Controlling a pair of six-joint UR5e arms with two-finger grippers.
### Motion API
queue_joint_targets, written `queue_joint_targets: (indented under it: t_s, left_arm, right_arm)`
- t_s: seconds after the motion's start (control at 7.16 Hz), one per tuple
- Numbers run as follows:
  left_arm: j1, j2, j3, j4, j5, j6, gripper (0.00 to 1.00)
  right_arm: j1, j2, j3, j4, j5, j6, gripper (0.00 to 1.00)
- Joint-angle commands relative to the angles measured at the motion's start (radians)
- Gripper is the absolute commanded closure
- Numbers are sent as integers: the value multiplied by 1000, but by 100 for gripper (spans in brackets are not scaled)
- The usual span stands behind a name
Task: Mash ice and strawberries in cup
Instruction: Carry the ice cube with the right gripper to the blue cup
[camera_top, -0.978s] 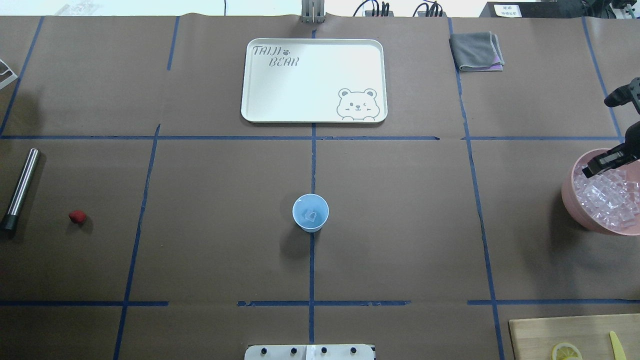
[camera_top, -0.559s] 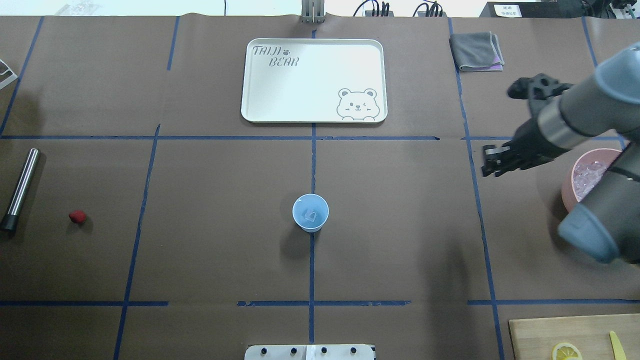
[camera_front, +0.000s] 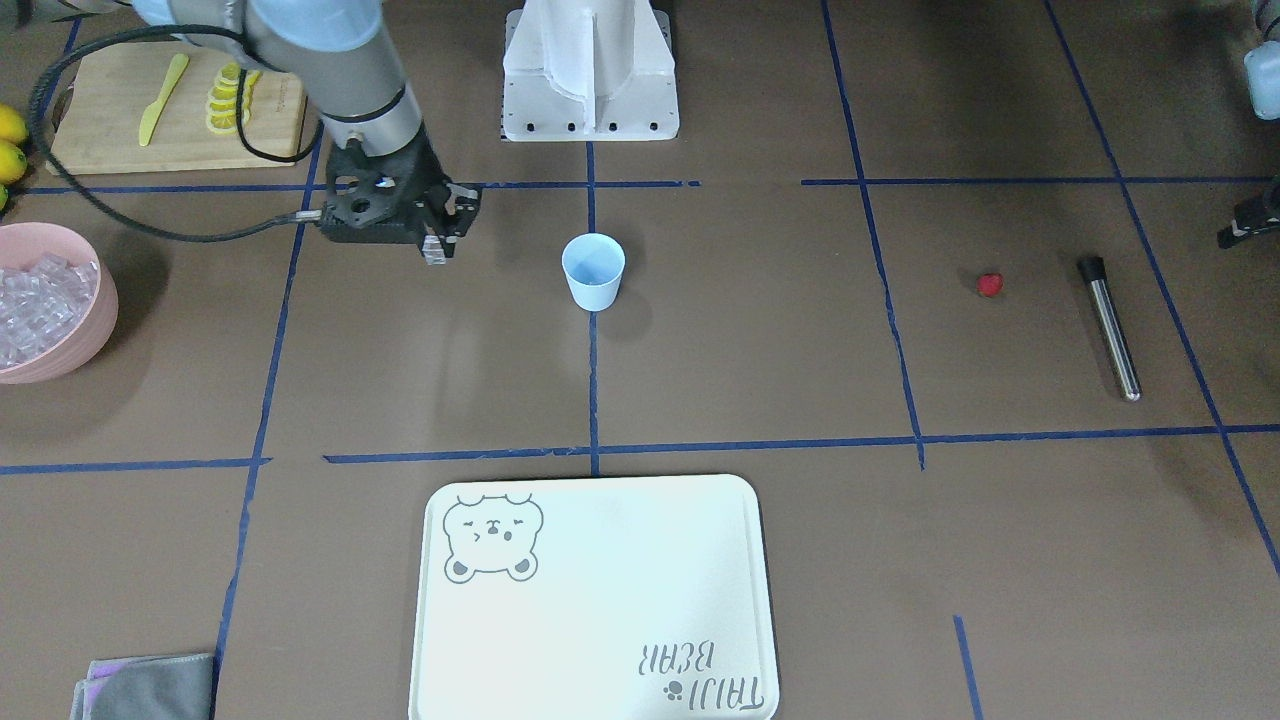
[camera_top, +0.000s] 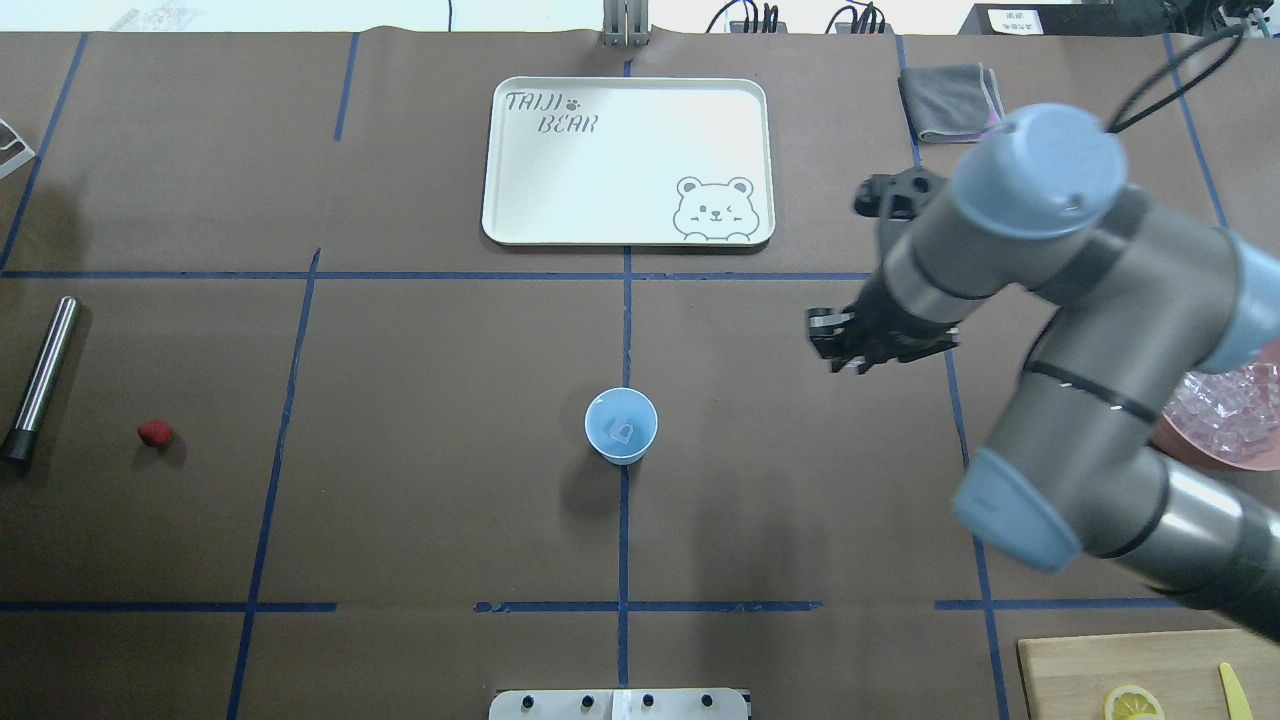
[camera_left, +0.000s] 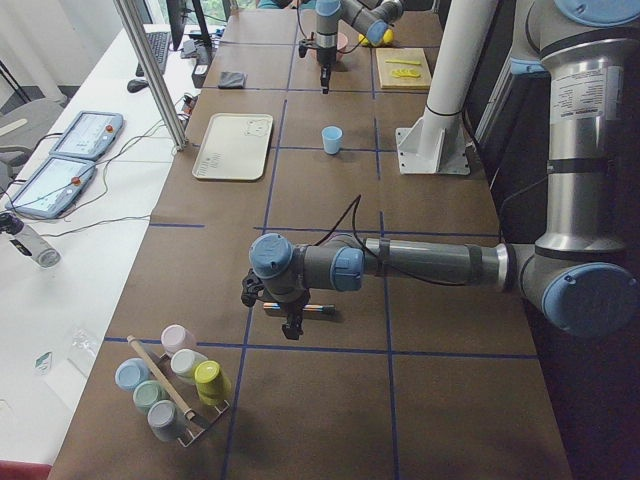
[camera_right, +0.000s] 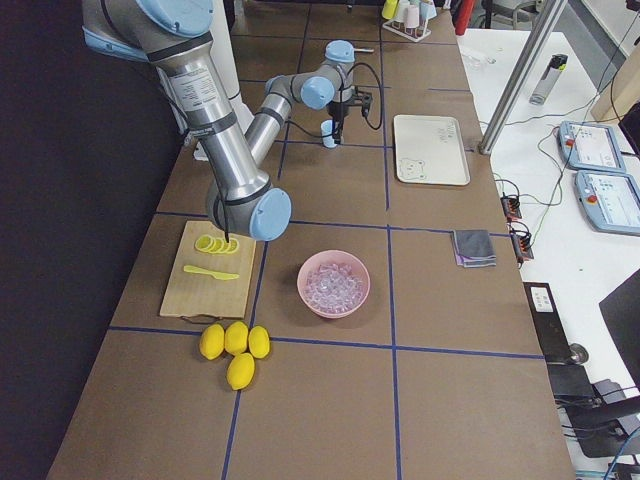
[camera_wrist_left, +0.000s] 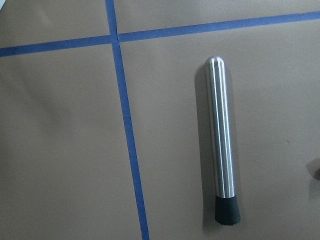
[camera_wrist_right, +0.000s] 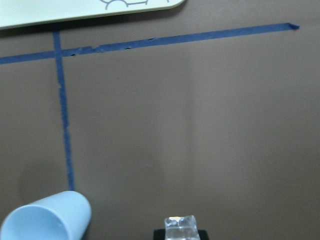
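Carrying a cube (camera_wrist_right: 181, 229) pinched between nearly closed fingers, the right gripper (camera_front: 437, 240) hangs above the table beside the cup (camera_top: 621, 425), not yet over its mouth. The cup stands upright on the centre tape line, within reach of both arms (a sensible spot, since ice comes from one end and berry and tool from the other). A second cube (camera_top: 622, 432) lies in its bottom. The bowl (camera_front: 104, 310) of ice sits at the robot's right end of the table, well apart from the cup, so each cube needs a long carry. The right arm reaches in from that end with the elbow raised high and the wrist turned so the fingers point down, a pose that suits a vertical drop. The strawberry (camera_top: 154, 433) lies on the table towards the left end, near the steel muddler (camera_wrist_left: 220, 140); neither is held. The left arm reaches over the muddler, its wrist camera looking straight down on it. The left gripper (camera_left: 290, 330) shows clearly only in the side view, and it is fully open.
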Motion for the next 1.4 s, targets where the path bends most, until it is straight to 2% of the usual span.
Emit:
queue_joint_targets:
  t_s: [0.0,0.14,0.56,0.98,1.12,1.26]
  left_arm:
    - [0,2,0,0,0,0,0]
    - [0,2,0,0,0,2,0]
    - [0,4,9,2,0,8,0]
    - [0,4,18,-1,0,9,0]
    - [0,4,18,-1,0,9,0]
    - [0,4,20,-1,0,9,0]
  right_arm:
    - [-110,162,-113,-8,-104,128,97]
    - [-145,210,-167,-7,-141,138,96]
    - [-181,217,-228,7,-183,146,96]
    - [-181,225,-253,48,-184,147,96]
    - [-181,223,-255,52,-184,144,84]
    - [-181,220,-259,61,-187,133,22]
